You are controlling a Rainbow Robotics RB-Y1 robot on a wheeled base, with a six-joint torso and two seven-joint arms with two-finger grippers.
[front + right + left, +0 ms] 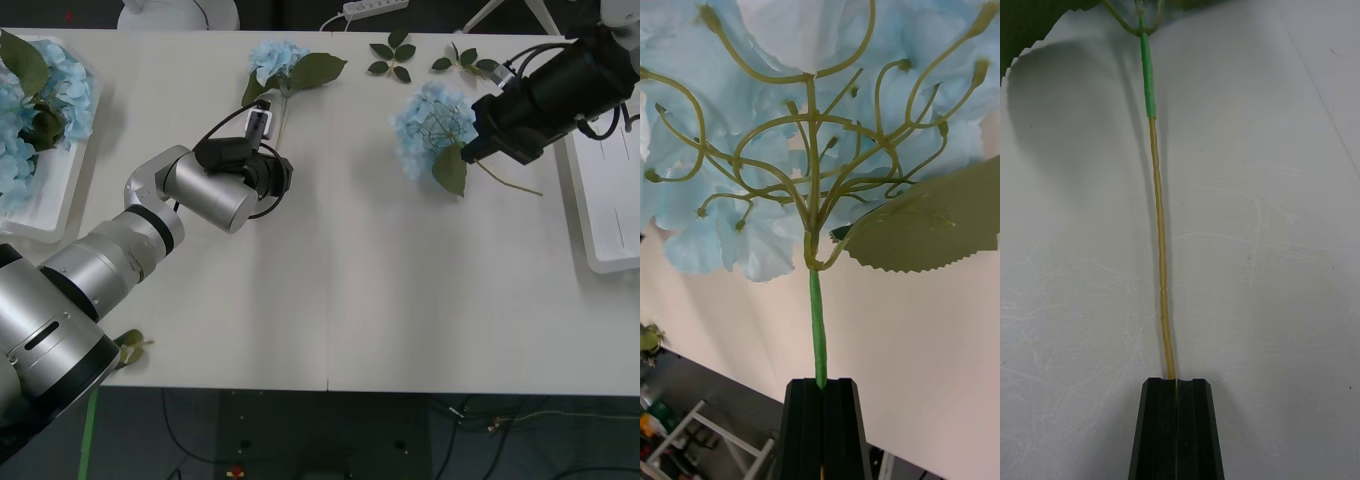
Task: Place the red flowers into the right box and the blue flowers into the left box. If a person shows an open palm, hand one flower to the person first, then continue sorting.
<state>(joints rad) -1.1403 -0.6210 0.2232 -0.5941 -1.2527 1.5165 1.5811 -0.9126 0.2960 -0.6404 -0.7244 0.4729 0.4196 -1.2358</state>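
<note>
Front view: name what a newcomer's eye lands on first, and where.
Both arms grip pale blue flowers at once. The right end effector is shut on a blue flower at the table's right, near the right box; the left end effector is shut on the tan stem of another blue flower at centre-left. More blue blooms already fill the left box at the far left.

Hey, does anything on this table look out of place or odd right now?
Mostly no. Loose leaf sprigs lie bloomless at the table's far edge, and another leaf sits at the near edge. Both tools are shut on blue flower stems: the left tool low on its stem, the right tool just under the bloom.
</note>
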